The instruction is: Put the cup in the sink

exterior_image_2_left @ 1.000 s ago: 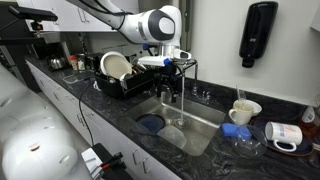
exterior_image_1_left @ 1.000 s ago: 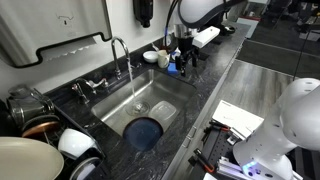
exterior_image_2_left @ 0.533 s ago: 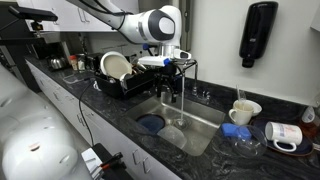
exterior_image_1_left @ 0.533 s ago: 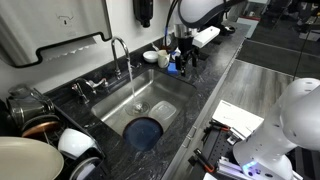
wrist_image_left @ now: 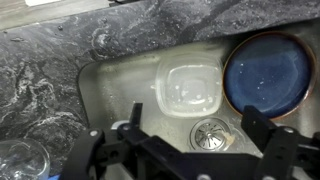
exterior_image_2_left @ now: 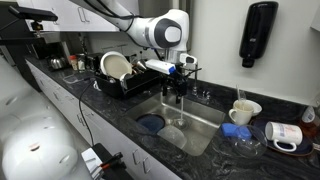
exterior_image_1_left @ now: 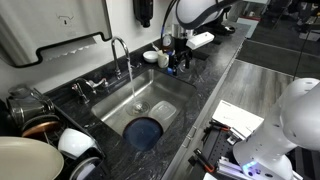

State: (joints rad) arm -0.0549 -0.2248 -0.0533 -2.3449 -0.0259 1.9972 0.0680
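The steel sink (exterior_image_1_left: pixel 150 95) lies in the dark stone counter and shows in both exterior views (exterior_image_2_left: pixel 203 128). It holds a blue plate (exterior_image_1_left: pixel 145 131) and a clear plastic container (exterior_image_1_left: pixel 161 108). A small blue sponge lies on the counter beside the sink, next to a white cup (exterior_image_2_left: pixel 244 110) and a white mug (exterior_image_2_left: pixel 285 135). My gripper (exterior_image_2_left: pixel 180 88) hangs above the sink end nearest those cups, open and empty. The wrist view looks down past the open gripper (wrist_image_left: pixel 180 150) onto the sink floor (wrist_image_left: pixel 120 90), the container (wrist_image_left: pixel 190 88), the plate (wrist_image_left: pixel 265 75) and the drain (wrist_image_left: pixel 210 133).
A chrome gooseneck faucet (exterior_image_1_left: pixel 118 50) rises behind the sink. A dish rack with plates (exterior_image_2_left: pixel 120 75) stands on the far side of the sink from the cups. A clear glass (wrist_image_left: pixel 20 160) stands on the counter by the sink edge. A soap dispenser (exterior_image_2_left: pixel 257 35) hangs on the wall.
The arm has shifted a little along the sink toward the cups. The gripper stays open and empty. The objects have not moved.
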